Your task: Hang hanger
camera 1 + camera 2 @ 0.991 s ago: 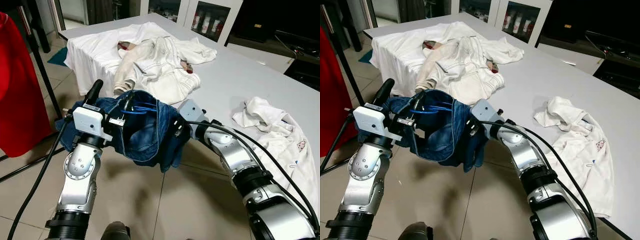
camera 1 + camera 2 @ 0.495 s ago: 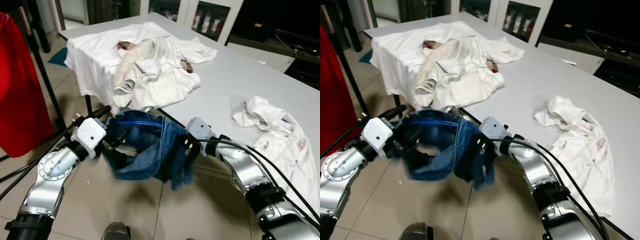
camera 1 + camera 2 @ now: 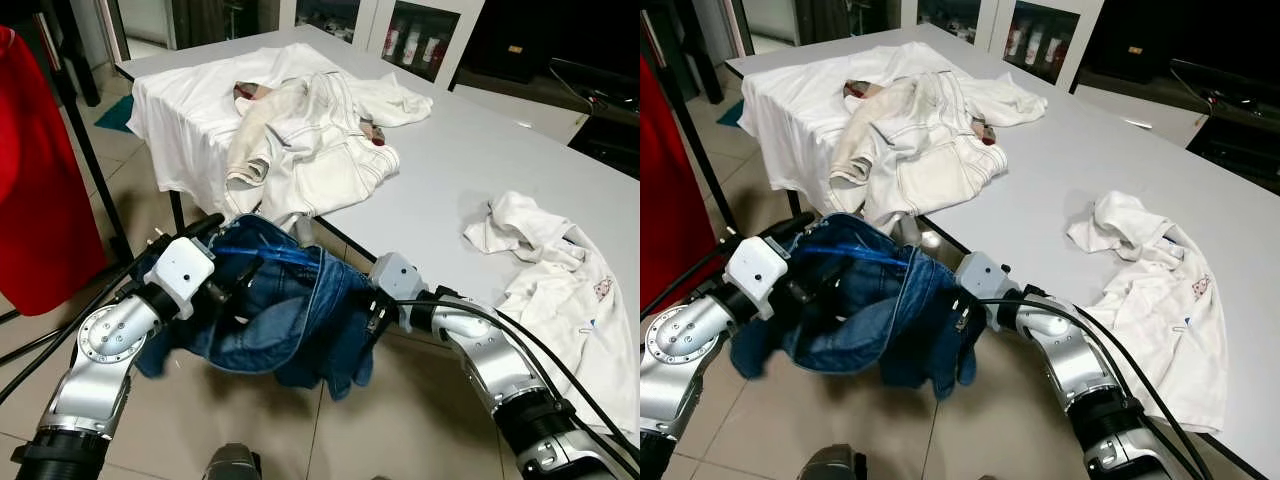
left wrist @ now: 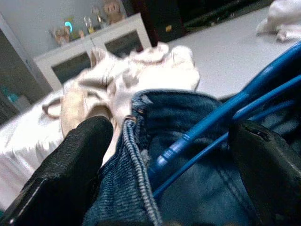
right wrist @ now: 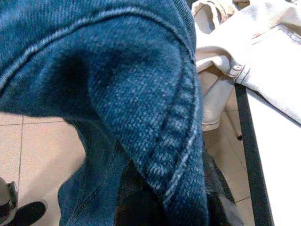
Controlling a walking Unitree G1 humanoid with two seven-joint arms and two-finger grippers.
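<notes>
We hold a blue denim garment (image 3: 290, 320) on a blue hanger (image 3: 270, 252) between our two arms, above the tiled floor (image 3: 400, 420) beside the grey table (image 3: 470, 160). Our left gripper (image 4: 174, 155) has its fingers spread around the hanger's wires; our right gripper (image 3: 372, 318) is pinching the edge of the denim. No writing is legible on the white clothes (image 3: 300, 130).

jeans (image 3: 290, 320) between both arms | table (image 3: 480, 160) behind | hanger (image 3: 270, 255) inside jeans
</notes>
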